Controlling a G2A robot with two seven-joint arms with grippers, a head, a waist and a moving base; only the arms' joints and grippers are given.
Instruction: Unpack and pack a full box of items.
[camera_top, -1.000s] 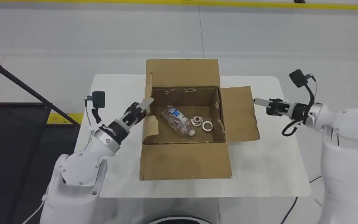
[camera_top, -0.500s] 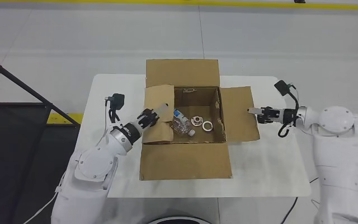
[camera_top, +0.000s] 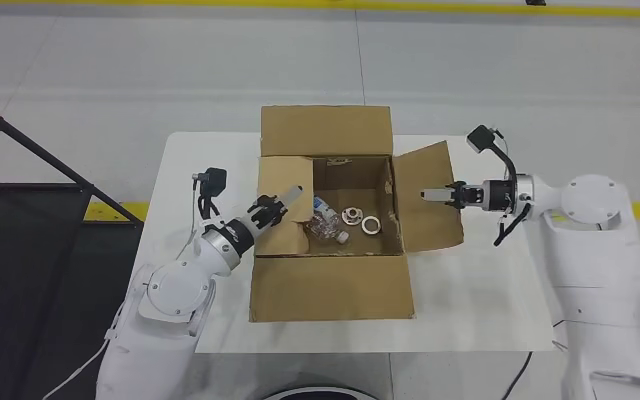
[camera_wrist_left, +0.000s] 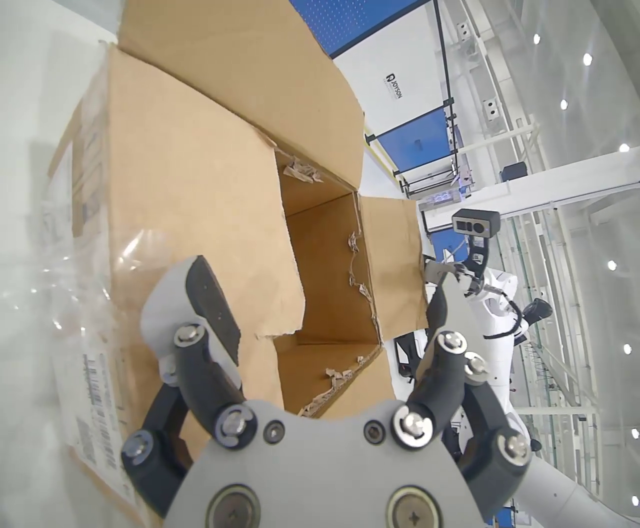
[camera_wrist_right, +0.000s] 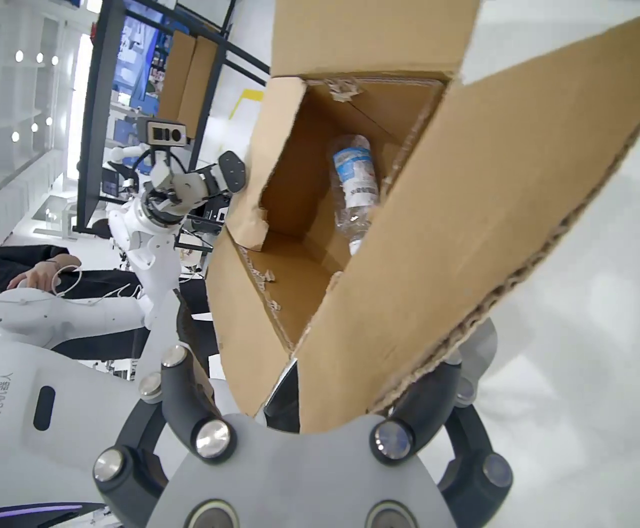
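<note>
**Box open at mid-table, a gripper at each side flap**

The white table (camera_top: 480, 300) carries the cardboard box (camera_top: 330, 288) at its middle, top open. Its far flap lies back flat and its near flap is folded out toward the robot. The left flap (camera_top: 285, 170) leans in over the opening, while the right flap (camera_top: 428, 205) tilts up off the table.

The left gripper (camera_top: 285, 198) is against the left flap's outer face, its fingers spread and clasping nothing. The right gripper (camera_top: 432, 194) is also released, and the right flap's edge lies loosely between its parted fingers.

On the box floor a clear plastic bottle (camera_top: 322, 222) lies on its side. Two small rings (camera_top: 351, 213) sit just beside its cap end.
</note>
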